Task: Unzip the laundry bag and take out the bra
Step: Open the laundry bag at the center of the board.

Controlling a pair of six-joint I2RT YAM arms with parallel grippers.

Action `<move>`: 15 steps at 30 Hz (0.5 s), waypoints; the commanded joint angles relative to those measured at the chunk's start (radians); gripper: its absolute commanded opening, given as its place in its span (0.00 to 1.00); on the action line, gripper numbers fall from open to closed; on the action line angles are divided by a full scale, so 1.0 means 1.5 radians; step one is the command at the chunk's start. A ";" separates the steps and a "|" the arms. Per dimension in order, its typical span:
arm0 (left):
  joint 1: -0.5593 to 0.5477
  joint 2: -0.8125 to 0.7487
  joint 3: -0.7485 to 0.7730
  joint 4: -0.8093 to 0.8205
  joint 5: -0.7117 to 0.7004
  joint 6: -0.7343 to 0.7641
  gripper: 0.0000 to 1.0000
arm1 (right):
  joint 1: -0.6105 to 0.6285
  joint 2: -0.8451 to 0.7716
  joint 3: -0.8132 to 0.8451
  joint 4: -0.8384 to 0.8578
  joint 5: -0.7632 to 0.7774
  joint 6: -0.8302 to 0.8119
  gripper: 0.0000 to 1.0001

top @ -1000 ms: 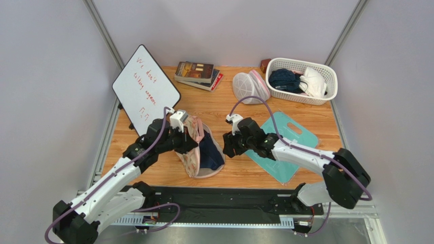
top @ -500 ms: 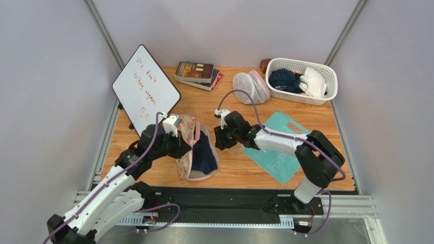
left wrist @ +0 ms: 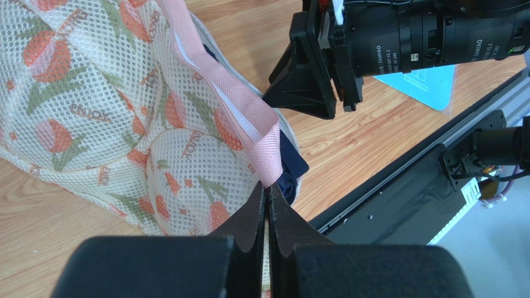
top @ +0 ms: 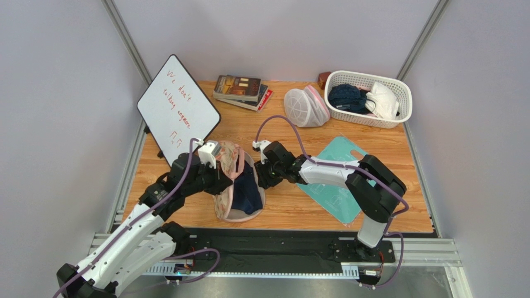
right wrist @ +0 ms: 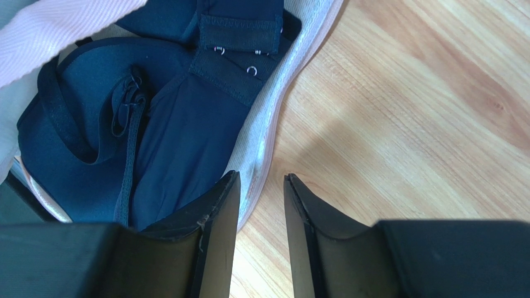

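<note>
The left fingers (left wrist: 252, 217) are pinched shut on the pink edging (left wrist: 211, 77) of the flat cream mesh laundry bag with peach floral print (left wrist: 93, 124), holding its mouth open on the wooden desk (top: 280, 211). The navy bra (right wrist: 168, 130) lies inside, just beside the right fingers (right wrist: 218, 211). These stand partly open and empty astride the bag's pale rim (one tip over bra, one over wood), so the grasp likely needs a nudge bagward.

whiteboard (top: 177, 105) "We don't", arm motor (left wrist: 429, 43) "DAMIAO"
</note>
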 commanded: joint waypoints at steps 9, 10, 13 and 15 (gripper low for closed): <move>0.000 -0.020 0.018 -0.017 -0.014 0.015 0.00 | 0.019 0.049 0.053 -0.024 0.040 -0.009 0.29; 0.000 -0.019 0.017 -0.017 -0.014 0.015 0.00 | 0.020 0.051 0.055 -0.025 0.041 -0.009 0.28; 0.000 -0.020 0.017 -0.017 -0.016 0.014 0.00 | 0.025 0.057 0.060 -0.028 0.041 -0.008 0.24; 0.000 -0.018 0.017 -0.016 -0.015 0.014 0.00 | 0.029 0.066 0.068 -0.034 0.038 -0.005 0.21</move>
